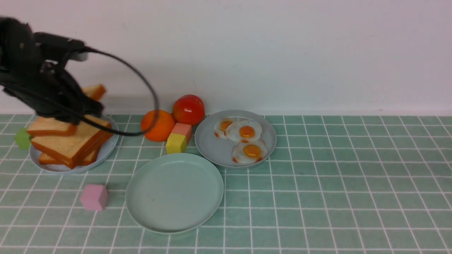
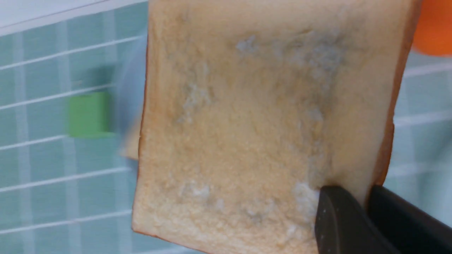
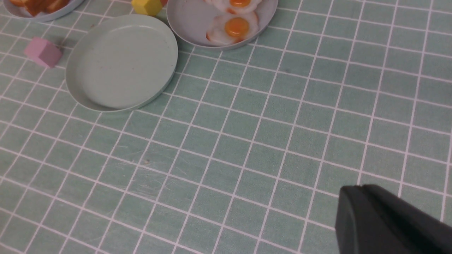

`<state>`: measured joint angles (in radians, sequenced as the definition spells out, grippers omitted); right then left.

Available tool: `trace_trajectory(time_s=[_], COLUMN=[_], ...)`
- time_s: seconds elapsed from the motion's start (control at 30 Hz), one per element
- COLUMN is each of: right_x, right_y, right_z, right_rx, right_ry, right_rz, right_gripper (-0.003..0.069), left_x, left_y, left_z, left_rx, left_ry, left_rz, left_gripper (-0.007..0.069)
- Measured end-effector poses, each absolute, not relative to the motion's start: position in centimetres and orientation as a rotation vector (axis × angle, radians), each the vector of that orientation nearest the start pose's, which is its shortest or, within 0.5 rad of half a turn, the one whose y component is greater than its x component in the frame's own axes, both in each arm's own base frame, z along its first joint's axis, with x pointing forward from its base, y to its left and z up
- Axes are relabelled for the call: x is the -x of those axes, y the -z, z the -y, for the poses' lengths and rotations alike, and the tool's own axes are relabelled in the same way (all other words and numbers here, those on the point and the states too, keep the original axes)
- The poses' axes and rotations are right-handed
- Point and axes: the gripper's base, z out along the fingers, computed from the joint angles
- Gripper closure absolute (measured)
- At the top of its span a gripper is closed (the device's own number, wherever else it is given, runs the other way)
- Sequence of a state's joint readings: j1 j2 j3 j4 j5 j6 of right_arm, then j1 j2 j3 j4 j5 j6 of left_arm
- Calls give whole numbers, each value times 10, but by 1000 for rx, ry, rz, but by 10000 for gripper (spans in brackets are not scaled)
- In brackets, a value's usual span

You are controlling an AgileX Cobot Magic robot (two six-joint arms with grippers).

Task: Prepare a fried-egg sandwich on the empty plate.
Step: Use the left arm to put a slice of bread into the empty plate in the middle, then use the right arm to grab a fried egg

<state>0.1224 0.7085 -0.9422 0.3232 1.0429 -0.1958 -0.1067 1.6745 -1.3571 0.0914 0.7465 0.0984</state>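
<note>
Clamping one corner of a golden toast slice, the left jaws hold it above the toast stack on the pale bluish-white plate at the far left of the tabletop. The slice's broad face is turned toward the wrist camera, so it hangs tilted, not flat. The empty plate, mint green and bare, lies to the right of the held slice and nearer the robot, with the left arm plainly the closer of the two. As the slice is square and the plate round, the set-down seems to turn on levelling the bread more than on its heading. A pink cube sits near the plate's left rim, close to the likely path. An orange, a tomato, a yellow block and a coral block crowd just beyond its far rim. Three fried eggs wait on the grey plate, just beside the empty plate. The right jaws, together and holding nothing, hang over bare tiles, well apart from all three plates.
</note>
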Motion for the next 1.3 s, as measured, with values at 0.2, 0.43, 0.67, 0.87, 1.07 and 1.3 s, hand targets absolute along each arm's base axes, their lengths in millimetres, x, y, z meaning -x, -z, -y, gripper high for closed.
trace_trajectory(time_s=[0.2, 0.43, 0.67, 0.87, 1.07, 1.3], right_x=[-105, -105, -105, -110, -142, -226], right_y=[-380, -380, -381, -380, -372, -356], right_z=[-38, -40, -40, -41, -52, -77], right_rx=[329, 326, 325, 317, 278, 356], right_ry=[-361, -383, -391, -405, -528, -745], right_rz=[-2236, -2231, -2230, -2236, -2262, -2282], right_gripper=[629, 627, 620, 563, 417, 339], left_x=[-317, -315, -321, -319, -306, -224], left_y=[-263, -216, -185, -191, -258, -383], left_z=[140, 187, 194, 195, 194, 143], left_rx=[-682, -843, -885, -822, -661, -493], left_ry=[47, -23, -60, -13, 144, 346], left_rz=[-2570, -2585, -2628, -2655, -2640, -2226], left_gripper=[565, 565, 552, 356, 204, 474])
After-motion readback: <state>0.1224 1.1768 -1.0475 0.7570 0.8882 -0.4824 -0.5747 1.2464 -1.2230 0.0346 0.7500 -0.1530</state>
